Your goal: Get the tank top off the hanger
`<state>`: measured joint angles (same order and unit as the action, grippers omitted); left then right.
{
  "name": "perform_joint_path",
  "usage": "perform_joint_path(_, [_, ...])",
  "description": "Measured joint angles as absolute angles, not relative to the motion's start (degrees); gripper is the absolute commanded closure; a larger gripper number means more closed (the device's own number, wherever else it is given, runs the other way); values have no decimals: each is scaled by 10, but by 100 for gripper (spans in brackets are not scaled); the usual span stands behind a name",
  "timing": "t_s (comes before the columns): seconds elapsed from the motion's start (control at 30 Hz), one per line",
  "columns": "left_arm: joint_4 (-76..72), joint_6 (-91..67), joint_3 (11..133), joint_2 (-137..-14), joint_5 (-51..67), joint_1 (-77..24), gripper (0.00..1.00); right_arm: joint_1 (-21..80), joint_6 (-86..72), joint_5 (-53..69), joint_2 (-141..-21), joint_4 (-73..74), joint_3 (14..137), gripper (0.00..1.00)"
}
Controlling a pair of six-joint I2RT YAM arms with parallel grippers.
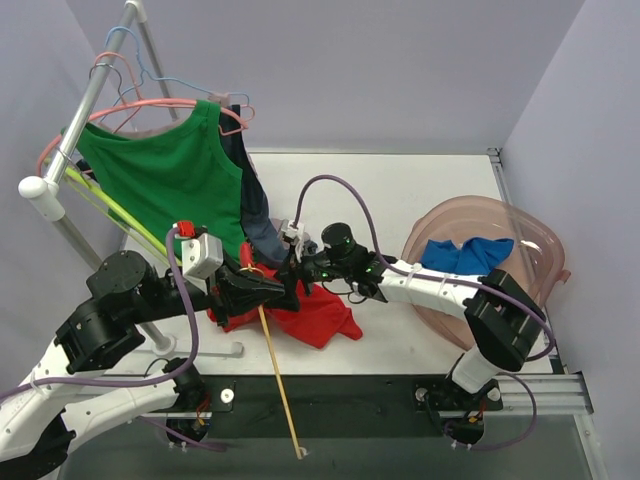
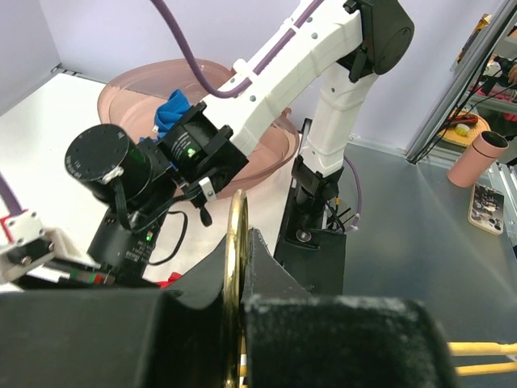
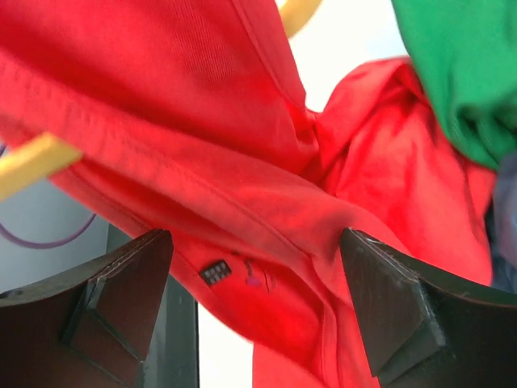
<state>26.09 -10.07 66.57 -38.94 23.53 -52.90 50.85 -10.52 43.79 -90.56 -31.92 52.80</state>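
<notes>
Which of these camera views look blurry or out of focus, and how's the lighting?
Top external view: even light, soft shadows, everything sharp. Left wrist view: the left end effector, shut on the yellow hanger, is dark and blurred; the pink basin behind is sharp. Right wrist view: the red tank top fills the frame, soft, between the shadowed fingers of the open right end effector.

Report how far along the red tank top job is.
Done: the left gripper is shut on the yellow hanger, which is off the rack and down over the table. In hand: the right gripper sits open against the red tank top, with no hold on it. Left: the top lies draped over the hanger, so it needs gripping and pulling clear.
</notes>
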Motion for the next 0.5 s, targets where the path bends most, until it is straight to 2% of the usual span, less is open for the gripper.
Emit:
perform_joint_path(0.03, [262,-100,666,-389,237,-529,100,513,-102,434,-912,-319,535,16])
perform_joint_path(0.13, [265,-100,666,-387,239,-529,100,522,-98,412,-937,-321,558,35])
perform_joint_path(0.17, [265,-100,666,-386,239,-529,100,522,-97,404,-943,-322,562,63])
perform_joint_path(0.2, [265,-100,666,-384,239,-529,100,519,-102,389,-951,-323,567,74])
perform_joint_path(0.23, [265,-101,666,-383,239,-529,100,516,-102,377,-956,-326,571,94])
perform_joint_path(0.27, [265,-101,666,-381,239,-529,100,511,-108,361,-960,-327,572,100])
perform_joint_path(0.5, [264,-103,666,-380,241,-529,100,494,-139,192,-928,-333,534,100])
